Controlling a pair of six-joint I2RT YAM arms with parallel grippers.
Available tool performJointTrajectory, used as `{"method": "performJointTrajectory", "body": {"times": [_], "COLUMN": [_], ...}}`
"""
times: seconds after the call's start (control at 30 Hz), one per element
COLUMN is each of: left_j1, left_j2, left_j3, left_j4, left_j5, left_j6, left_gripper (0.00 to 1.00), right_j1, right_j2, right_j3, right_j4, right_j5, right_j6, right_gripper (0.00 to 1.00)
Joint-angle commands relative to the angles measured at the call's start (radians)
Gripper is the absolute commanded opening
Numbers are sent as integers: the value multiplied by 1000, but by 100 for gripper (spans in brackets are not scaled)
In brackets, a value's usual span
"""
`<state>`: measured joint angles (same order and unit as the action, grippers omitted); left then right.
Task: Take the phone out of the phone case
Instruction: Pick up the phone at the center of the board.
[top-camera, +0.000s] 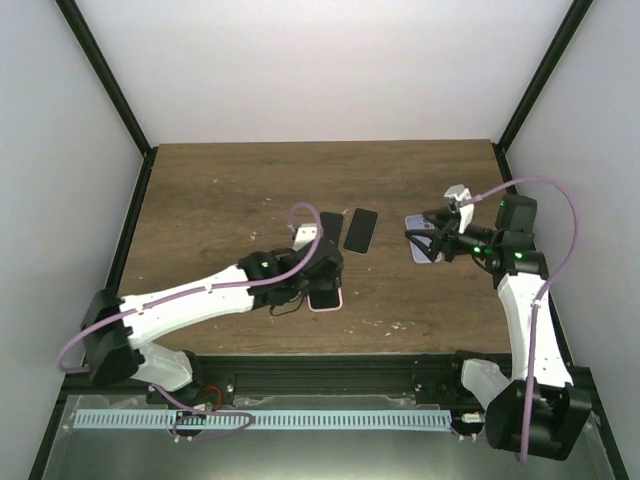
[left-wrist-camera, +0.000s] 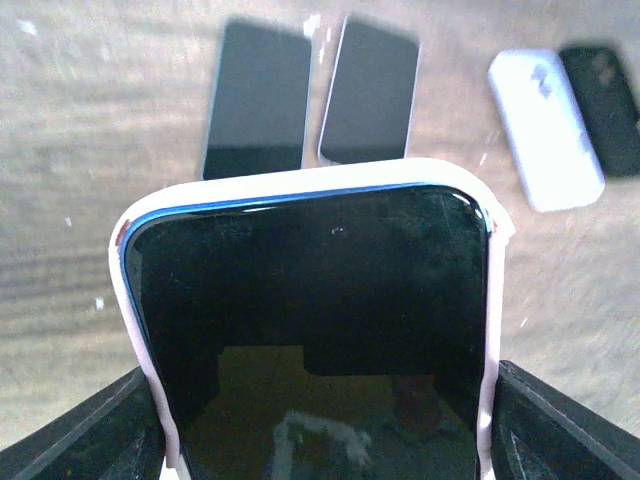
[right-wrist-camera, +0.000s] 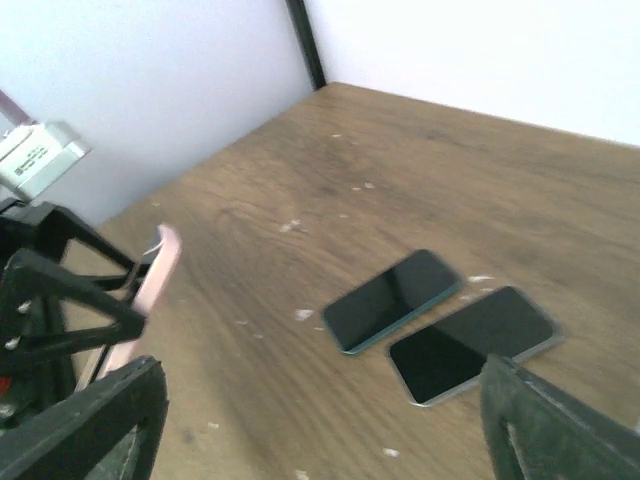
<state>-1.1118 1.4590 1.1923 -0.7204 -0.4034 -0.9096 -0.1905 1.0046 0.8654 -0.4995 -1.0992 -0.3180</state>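
Observation:
The phone (left-wrist-camera: 310, 320), black screen in a pale pink case (left-wrist-camera: 490, 300), stands between the fingers of my left gripper (left-wrist-camera: 325, 440), which is shut on its sides. In the top view the left gripper (top-camera: 320, 275) holds the cased phone (top-camera: 325, 298) at the table's front middle. The right wrist view shows the pink case (right-wrist-camera: 150, 285) edge-on at its left. My right gripper (right-wrist-camera: 320, 440) is open wide and empty. In the top view it (top-camera: 428, 242) hovers at the right, over a lavender case (top-camera: 415, 232).
Two bare dark phones (top-camera: 330, 228) (top-camera: 360, 230) lie side by side at the table's centre, also in the left wrist view (left-wrist-camera: 258, 100) (left-wrist-camera: 370, 90) and the right wrist view (right-wrist-camera: 395, 298) (right-wrist-camera: 470, 342). A lavender case (left-wrist-camera: 545, 130) lies beside a dark object (left-wrist-camera: 600, 105).

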Motion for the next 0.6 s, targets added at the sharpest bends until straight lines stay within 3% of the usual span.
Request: {"method": "performJointTrajectory", "body": {"times": [0.0, 0.1, 0.3, 0.43, 0.57], "left_j1": [20, 20, 18, 13, 4], "left_j2": [-109, -176, -268, -318, -298], "left_j3": [-35, -71, -168, -244, -227], "left_j4": [150, 230, 334, 430, 418], "left_j5": [-138, -188, -263, -263, -270], "left_j6": [41, 26, -66, -95, -105], "left_gripper": [64, 64, 64, 63, 64], "right_j1": [150, 279, 573, 678, 775], "right_j2": [30, 74, 124, 174, 266], "right_j3": [42, 83, 90, 124, 200], "right_j4": [-27, -69, -44, -16, -52], "right_j5": [38, 109, 321, 361, 402], "right_j6": [8, 18, 84, 112, 123], "right_gripper": [78, 72, 69, 57, 55]}}
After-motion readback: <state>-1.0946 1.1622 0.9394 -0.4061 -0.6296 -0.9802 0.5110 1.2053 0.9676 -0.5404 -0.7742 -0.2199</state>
